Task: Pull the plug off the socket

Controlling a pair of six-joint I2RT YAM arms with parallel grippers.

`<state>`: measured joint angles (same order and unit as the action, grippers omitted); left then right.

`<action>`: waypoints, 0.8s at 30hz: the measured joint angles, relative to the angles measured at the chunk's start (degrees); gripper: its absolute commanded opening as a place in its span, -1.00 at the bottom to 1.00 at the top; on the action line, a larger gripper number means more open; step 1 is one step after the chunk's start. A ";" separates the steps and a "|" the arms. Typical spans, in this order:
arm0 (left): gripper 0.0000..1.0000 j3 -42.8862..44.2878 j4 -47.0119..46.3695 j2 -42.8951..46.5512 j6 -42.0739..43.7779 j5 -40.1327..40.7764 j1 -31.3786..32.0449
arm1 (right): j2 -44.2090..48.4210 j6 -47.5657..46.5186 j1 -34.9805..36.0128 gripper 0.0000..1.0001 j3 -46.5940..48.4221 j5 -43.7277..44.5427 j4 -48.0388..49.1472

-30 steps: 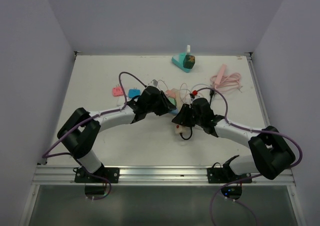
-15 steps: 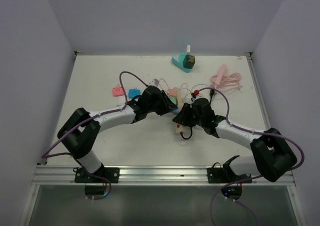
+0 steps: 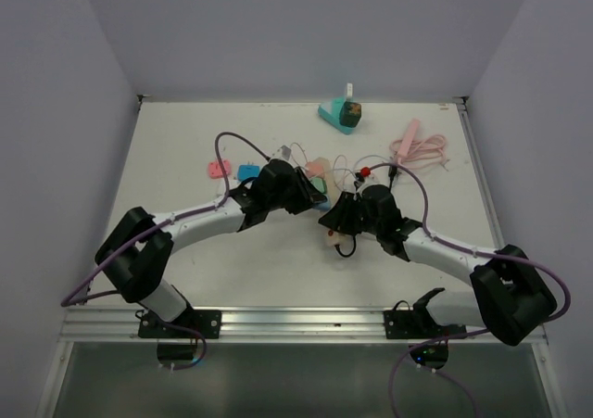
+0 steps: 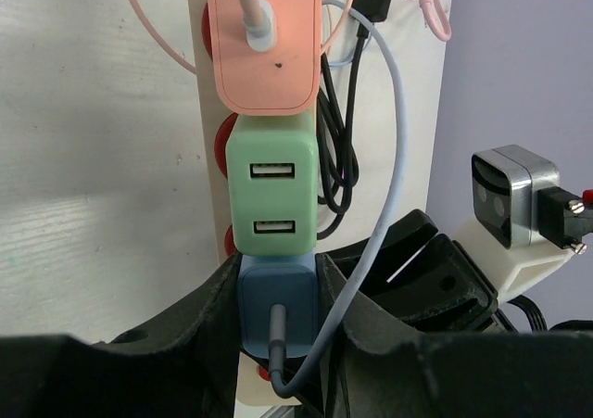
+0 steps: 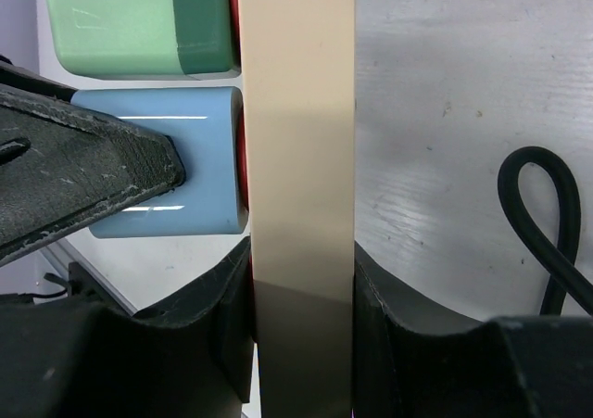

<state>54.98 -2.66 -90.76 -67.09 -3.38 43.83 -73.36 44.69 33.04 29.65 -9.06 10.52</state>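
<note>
A cream socket strip (image 5: 296, 158) carries a pink plug (image 4: 264, 38), a green plug (image 4: 273, 191) and a blue plug (image 4: 276, 307) in a row. My left gripper (image 4: 276, 293) is shut on the blue plug, one finger on each side of it, with its grey cable curling out below. My right gripper (image 5: 301, 316) is shut on the strip's end, right beside the blue plug (image 5: 157, 163). In the top view the left gripper (image 3: 313, 194) and right gripper (image 3: 335, 221) meet mid-table over the strip (image 3: 332, 238).
Thin cables (image 4: 338, 149) run beside the plugs, and a black cable loop (image 5: 547, 223) lies right of the strip. Loose on the table are a teal adapter (image 3: 339, 114) at the back, a coiled pink cable (image 3: 419, 145), and a small pink plug (image 3: 217, 169) next to a blue one (image 3: 247, 171).
Both arms have shifted a little: the left elbow has swung down and left, the right elbow down and right. Both grips look the same.
</note>
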 measured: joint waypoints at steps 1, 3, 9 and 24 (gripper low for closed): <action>-1.00 -0.13 0.13 0.33 -0.07 0.02 -0.07 | 0.11 -0.13 -0.04 -1.00 -0.13 -0.26 0.52; -1.00 -0.26 0.68 1.14 -0.52 0.11 -0.24 | 0.28 -0.22 -0.09 -1.00 -0.15 -0.50 0.90; -1.00 -0.42 2.14 3.04 -1.90 1.01 -0.31 | 0.52 -0.07 -0.09 -1.00 0.35 -0.83 1.18; -1.00 3.78 11.85 7.41 -2.32 3.63 -0.70 | 1.14 -0.11 -0.09 -1.00 3.67 -3.76 0.35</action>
<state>58.76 9.19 -83.35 -69.41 0.25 43.13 -72.23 44.58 32.95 33.32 -12.82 10.87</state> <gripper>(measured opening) 0.358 0.390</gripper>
